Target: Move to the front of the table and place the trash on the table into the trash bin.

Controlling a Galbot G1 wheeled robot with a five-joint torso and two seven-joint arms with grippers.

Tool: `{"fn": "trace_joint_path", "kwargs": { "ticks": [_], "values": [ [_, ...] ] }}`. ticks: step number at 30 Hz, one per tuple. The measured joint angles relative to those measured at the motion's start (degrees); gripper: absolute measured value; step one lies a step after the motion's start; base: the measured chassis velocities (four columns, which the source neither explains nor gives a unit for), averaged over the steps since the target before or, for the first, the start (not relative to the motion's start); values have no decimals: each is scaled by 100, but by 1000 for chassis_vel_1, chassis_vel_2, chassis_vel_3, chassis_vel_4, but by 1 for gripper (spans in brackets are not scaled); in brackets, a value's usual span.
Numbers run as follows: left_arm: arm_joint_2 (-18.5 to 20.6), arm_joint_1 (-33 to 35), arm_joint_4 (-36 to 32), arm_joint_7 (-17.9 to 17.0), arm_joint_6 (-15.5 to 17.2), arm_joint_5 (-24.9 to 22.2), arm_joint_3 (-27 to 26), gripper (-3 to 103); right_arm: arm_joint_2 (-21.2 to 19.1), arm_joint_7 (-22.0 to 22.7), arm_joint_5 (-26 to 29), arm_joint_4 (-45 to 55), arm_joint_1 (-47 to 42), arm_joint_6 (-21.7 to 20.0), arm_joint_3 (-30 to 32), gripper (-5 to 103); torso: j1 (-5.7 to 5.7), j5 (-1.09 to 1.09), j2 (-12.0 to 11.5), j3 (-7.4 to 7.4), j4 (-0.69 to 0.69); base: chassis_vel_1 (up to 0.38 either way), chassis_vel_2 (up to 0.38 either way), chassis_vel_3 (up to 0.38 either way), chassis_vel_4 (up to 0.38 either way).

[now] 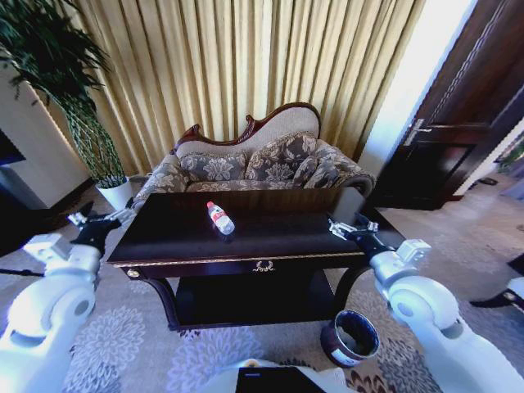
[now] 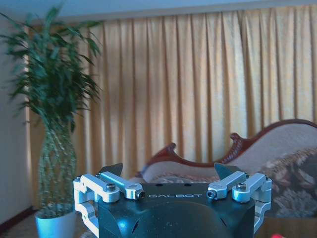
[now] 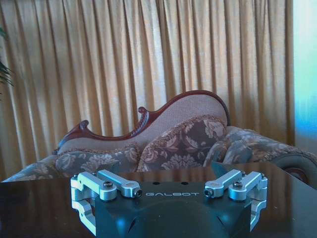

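With the robot already fronting the worktop (image 1: 164,246), the bottle (image 1: 220,218) at frame centre awaits binning in the trash bin (image 1: 354,337) at lower right; the left gripper (image 1: 100,217) and right gripper (image 1: 350,227) hover released.

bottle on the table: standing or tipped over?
Tipped over. The clear plastic bottle with red cap and white label lies on its side on the dark glossy wooden table, cap pointing toward the floral sofa.

The trash bin (image 1: 352,337) is in full view left of the right arm; the bottle's (image 1: 220,218) label is unreadable.
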Motion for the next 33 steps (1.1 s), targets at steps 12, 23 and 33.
{"fn": "trace_joint_path", "kwargs": {
  "ticks": [12,23,33],
  "values": [
    [-299,-1954,1158,-348,54,236,2429,100,-64,119,-2,-330,-54,15,38,100,1,-1,-1,0,0,0,0,0,0],
    [-690,-3155,1607,-1115,248,159,4279,100,-91,99,-21,-588,83,138,-3,100,0,0,0,0,2,0,0,0,0],
    [-1474,-4221,1980,-2685,713,-657,5434,100,10,46,-86,-914,147,236,-34,100,0,2,0,0,-1,0,0,0,0]
  ]
}}
